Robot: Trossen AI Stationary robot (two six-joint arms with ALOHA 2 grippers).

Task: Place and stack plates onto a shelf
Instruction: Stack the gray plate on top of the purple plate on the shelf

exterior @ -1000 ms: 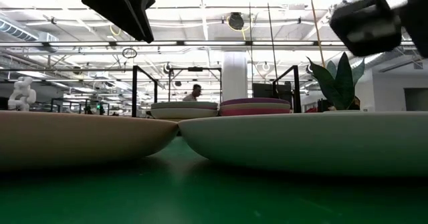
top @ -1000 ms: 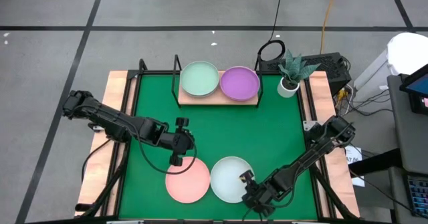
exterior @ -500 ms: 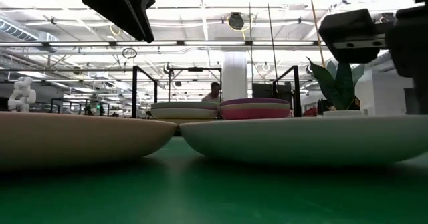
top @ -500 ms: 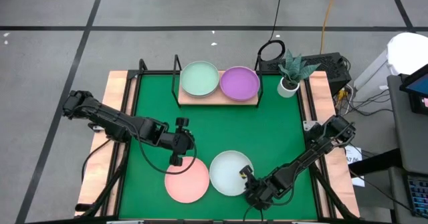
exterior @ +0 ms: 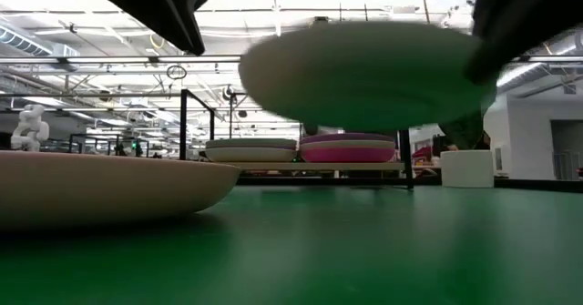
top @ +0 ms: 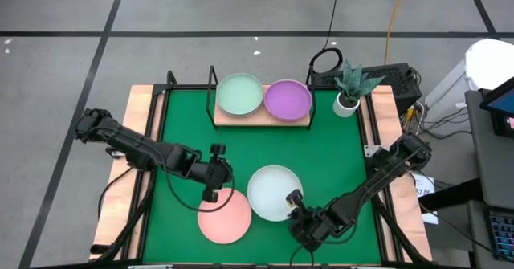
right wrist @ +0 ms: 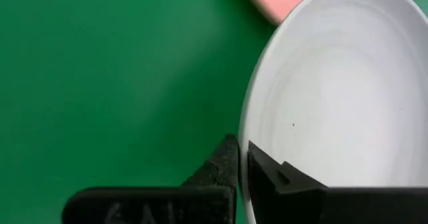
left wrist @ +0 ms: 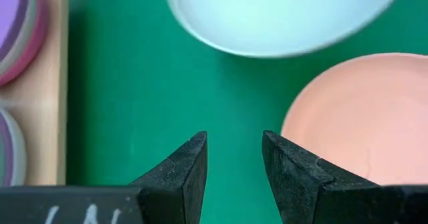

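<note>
A pale mint/white plate (top: 275, 193) hangs above the green mat in my right gripper (top: 294, 201), which is shut on it. The low view shows this plate (exterior: 364, 77) clear of the mat. A salmon pink plate (top: 226, 215) lies flat on the mat near the near edge. My left gripper (top: 210, 195) hovers open over that plate's far-left rim; the left wrist view shows bare mat between its fingers (left wrist: 234, 157). At the far edge, the wooden shelf (top: 262, 121) carries two stacks, one topped by a mint plate (top: 240, 95), the other by a purple plate (top: 287, 99). My right gripper pinches the white plate's rim (right wrist: 245, 134) on its near-right side. One finger (right wrist: 224, 160) is outside the rim and one (right wrist: 271, 174) is inside the dish. The fingers come from the table's near-right side. The plate is lifted clear and sticks out toward the far-left.
A small potted plant (top: 350, 88) stands at the far right corner, with a black cable loop (top: 325, 60) beside it. Black wire posts (top: 213, 80) rise at the shelf's left end. Bare green mat (top: 321, 152) lies between the shelf and the near plates.
My right gripper has risen and moved toward the far-left, carrying the white plate. The plate lay on the mat beside the salmon one a second ago; now it is lifted clear and sits farther from the near edge.
</note>
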